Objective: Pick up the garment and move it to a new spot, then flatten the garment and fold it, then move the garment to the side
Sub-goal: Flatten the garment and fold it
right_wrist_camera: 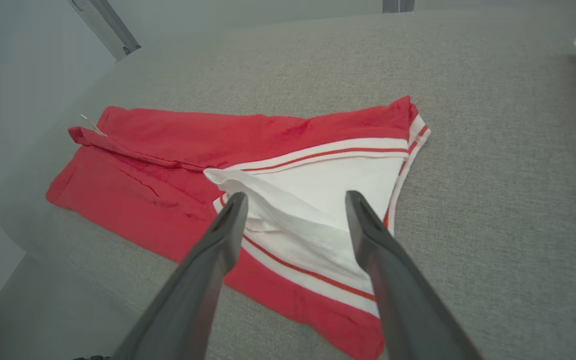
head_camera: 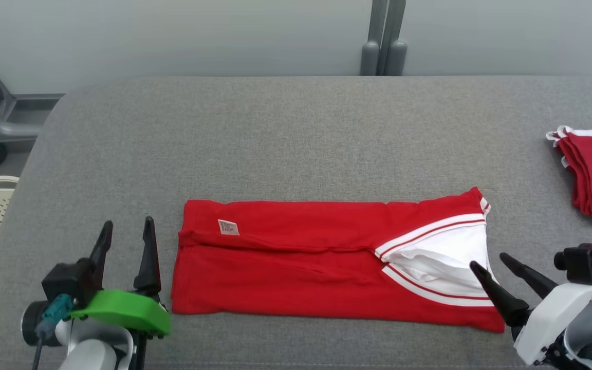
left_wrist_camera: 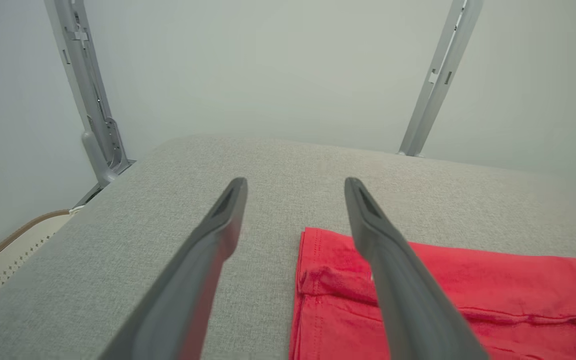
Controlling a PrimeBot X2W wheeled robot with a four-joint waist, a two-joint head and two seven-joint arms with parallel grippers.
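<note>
We can find one small white tag (head_camera: pixel 228 227) on the red garment (head_camera: pixel 301 267), near its upper left corner in the head view. The tag has tiny marks on it, but they are too small and blurry for us to read. In the right wrist view the tag shows as a thin white sliver, so we cannot read it there either.

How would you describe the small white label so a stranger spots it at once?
In the middle of the grey padded table lies a folded red garment. Near its far left corner sits the small white label. It is a tiny square on plain red, unlike the broad white striped panel at the right end.
</note>
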